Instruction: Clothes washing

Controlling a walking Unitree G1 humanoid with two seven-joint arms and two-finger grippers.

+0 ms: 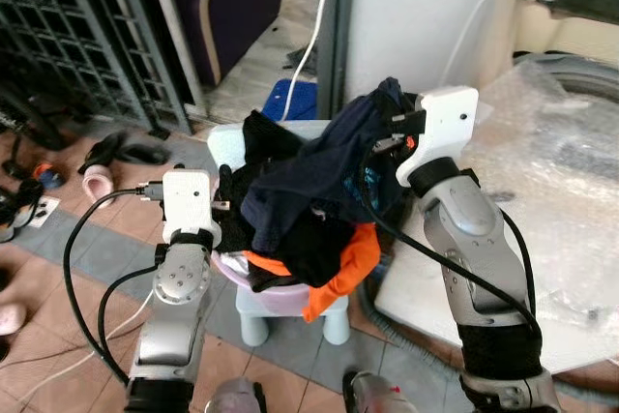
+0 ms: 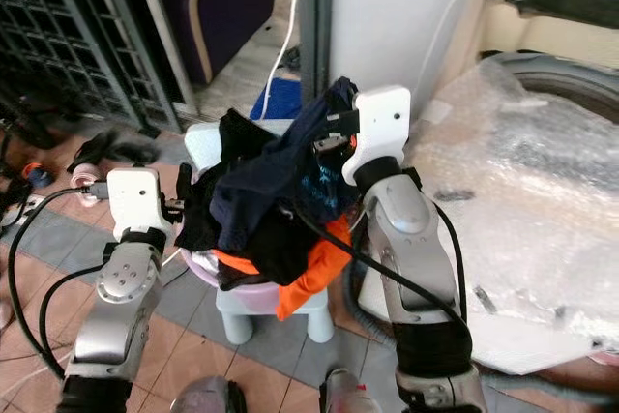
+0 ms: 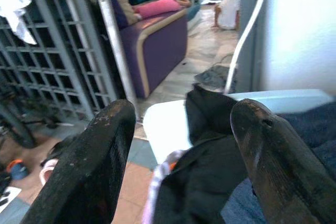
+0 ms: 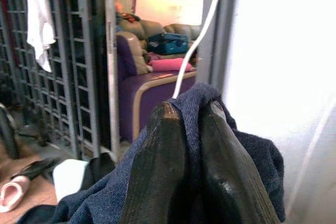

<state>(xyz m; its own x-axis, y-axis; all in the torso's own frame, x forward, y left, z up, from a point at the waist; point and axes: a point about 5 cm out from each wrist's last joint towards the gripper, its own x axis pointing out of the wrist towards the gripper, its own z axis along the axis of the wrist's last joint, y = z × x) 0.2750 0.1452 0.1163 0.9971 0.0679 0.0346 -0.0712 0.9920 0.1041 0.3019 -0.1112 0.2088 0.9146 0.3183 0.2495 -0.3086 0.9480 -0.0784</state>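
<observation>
A heap of clothes fills a pale pink basin (image 1: 279,299) that stands on a small light-blue stool (image 1: 290,321). The heap has black pieces (image 1: 266,142), an orange garment (image 1: 345,266) hanging over the front, and a navy garment (image 1: 309,176) on top. My right gripper (image 4: 191,145) is shut on a fold of the navy garment and holds it up at the heap's far right. My left gripper (image 3: 178,145) is open at the heap's left side, its fingers (image 3: 89,171) spread beside black cloth and the basin rim.
A washing machine (image 1: 571,142) under bubble wrap stands close on the right. A white wall with a white cable (image 1: 314,36) is behind the stool. Shoes (image 1: 121,152) and a pink slipper (image 1: 97,181) lie on the tiled floor at left, by a metal gate (image 1: 77,36).
</observation>
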